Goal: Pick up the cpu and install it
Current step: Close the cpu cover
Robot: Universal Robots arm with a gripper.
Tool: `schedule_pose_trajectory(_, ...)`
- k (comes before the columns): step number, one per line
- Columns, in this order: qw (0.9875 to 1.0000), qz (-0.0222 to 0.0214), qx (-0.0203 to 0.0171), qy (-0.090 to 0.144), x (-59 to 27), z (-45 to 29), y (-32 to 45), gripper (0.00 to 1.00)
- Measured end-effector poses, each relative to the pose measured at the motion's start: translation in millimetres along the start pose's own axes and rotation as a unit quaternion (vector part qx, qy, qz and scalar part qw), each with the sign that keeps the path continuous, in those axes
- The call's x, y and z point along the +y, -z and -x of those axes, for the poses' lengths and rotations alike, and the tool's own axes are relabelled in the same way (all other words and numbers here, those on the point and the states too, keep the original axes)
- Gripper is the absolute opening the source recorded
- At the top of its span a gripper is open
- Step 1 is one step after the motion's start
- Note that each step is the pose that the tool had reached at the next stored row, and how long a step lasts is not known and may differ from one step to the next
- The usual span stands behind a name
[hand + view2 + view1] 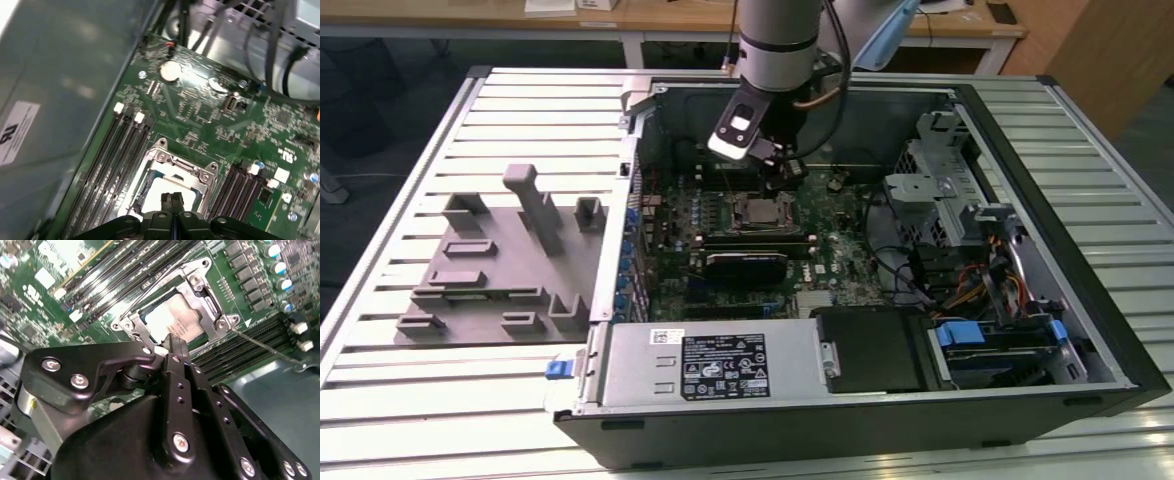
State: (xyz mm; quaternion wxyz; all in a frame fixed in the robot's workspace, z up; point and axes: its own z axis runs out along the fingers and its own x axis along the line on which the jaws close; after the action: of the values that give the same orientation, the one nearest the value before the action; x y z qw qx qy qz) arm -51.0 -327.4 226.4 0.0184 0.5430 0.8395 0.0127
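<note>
Green motherboard (200,115), cpu (177,317) in its socket (194,277), closed end effector (172,199) above

Memory slots (120,271) flank the cpu (175,317) on 2 sides; a metal frame (196,276) rims it.

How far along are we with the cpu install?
Done: the cpu lies inside the socket frame on the motherboard. In hand: nothing; the gripper hangs just above the chip, its fingers together and empty. Left: I cannot tell whether the chip is fully seated or the socket is latched.
</note>
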Motion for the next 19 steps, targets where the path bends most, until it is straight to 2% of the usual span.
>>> schedule_pose_trajectory(5, 0.999, 0.0007, 0.0018, 0.044, -0.1, 0.0, -0.2, 0.11)
schedule_pose_trajectory(10, 0.9962, 0.0015, 0.0036, 0.087, -0.2, -0.1, -0.3, 0.11)
schedule_pose_trajectory(14, 0.9925, 0.0021, 0.0051, 0.122, -0.3, -0.1, -0.5, 0.11)
schedule_pose_trajectory(19, 0.9862, 0.0028, 0.0068, 0.165, -0.3, -0.2, -0.6, 0.11)
